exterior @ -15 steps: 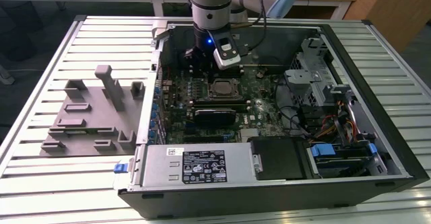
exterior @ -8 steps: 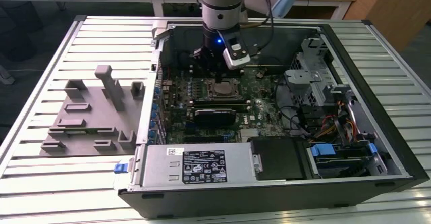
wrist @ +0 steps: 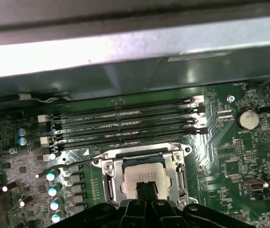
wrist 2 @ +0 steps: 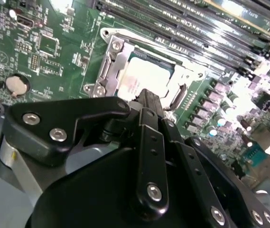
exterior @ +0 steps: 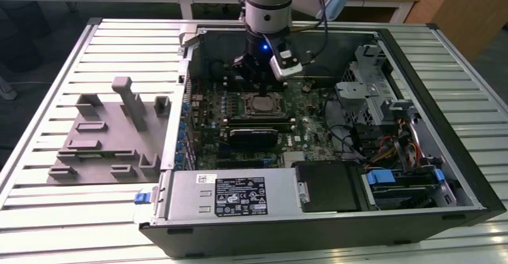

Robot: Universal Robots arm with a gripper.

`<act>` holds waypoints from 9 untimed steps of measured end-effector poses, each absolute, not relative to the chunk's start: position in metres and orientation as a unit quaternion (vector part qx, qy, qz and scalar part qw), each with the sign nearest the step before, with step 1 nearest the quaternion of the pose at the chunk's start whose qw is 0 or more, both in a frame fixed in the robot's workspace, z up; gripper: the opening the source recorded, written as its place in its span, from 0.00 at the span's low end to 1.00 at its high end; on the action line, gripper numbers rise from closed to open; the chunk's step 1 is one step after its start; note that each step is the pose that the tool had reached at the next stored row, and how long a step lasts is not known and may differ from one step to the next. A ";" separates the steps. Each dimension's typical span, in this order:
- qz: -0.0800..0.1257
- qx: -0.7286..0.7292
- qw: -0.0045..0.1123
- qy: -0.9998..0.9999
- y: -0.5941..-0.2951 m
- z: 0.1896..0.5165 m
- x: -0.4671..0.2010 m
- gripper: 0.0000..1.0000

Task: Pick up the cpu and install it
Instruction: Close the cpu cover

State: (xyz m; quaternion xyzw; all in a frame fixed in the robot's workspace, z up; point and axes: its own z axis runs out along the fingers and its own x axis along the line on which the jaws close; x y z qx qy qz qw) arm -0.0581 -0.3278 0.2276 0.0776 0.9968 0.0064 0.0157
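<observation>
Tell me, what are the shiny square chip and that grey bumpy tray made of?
The cpu looks like metal on top: pale silver, smooth, catching light. The grey tray beside the computer case looks like plastic, probably: dull, even grey, with moulded blocks and no shine.

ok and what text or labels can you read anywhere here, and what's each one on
Nothing here can be read.
large white label on the power supply box: print too small.
small white label on the same box: too small.
white print along the memory slots in the first wrist view: blurred.
cpu top in the second wrist view: washed out, no legible marking.
</observation>
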 end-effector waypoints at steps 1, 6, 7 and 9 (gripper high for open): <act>0.007 0.078 0.016 0.997 -0.328 0.230 -0.058 0.11; 0.006 0.078 0.016 0.997 -0.328 0.243 -0.058 0.11; 0.006 0.078 0.016 0.997 -0.328 0.245 -0.058 0.11; 0.006 0.078 0.016 0.997 -0.328 0.247 -0.058 0.11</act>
